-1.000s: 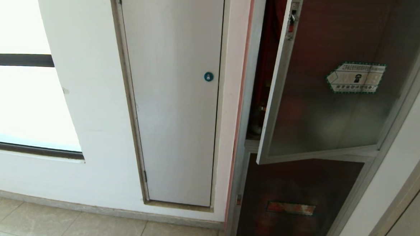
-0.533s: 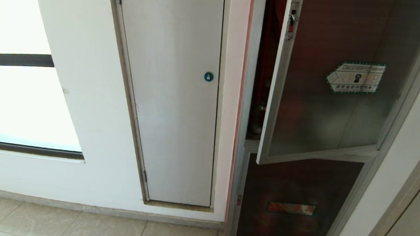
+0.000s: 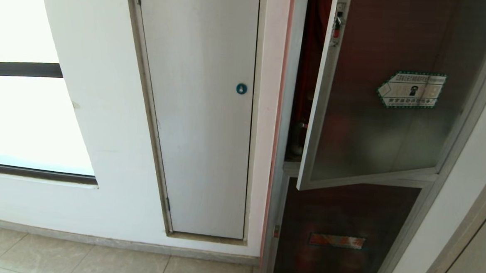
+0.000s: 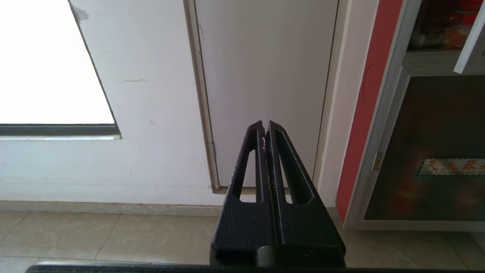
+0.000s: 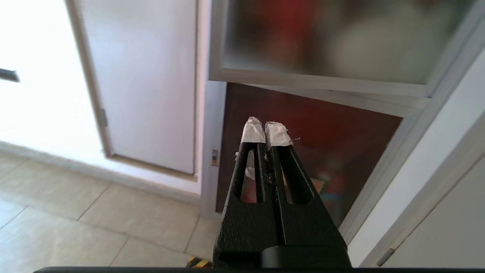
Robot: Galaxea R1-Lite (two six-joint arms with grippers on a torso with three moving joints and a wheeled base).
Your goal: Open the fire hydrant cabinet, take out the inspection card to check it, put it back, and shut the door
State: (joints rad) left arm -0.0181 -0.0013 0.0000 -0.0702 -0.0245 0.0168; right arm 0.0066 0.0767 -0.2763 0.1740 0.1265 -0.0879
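Scene unchanged over the past second: door ajar as before, so opening barely begun, card retrieval still ahead. Far left, bright window (image 3: 32,117); then smooth white door (image 3: 203,109) with blue round lock (image 3: 241,88). Left gripper (image 4: 264,127) pinched shut, empty, low before it. Right gripper (image 5: 265,131), taped tips pressed together, empty, below the door (image 3: 376,131): brushed aluminium, dark glass, hexagonal sticker (image 3: 412,90). Fire hydrant cabinet (image 3: 288,114) rightmost, red within; inspection card unseen.

Daylight floods in through the blown-out white window (image 3: 28,112) well off to the side of the left gripper (image 4: 265,127), while just above the right gripper (image 5: 264,129) the glass door (image 5: 333,41) smears into soft blur.
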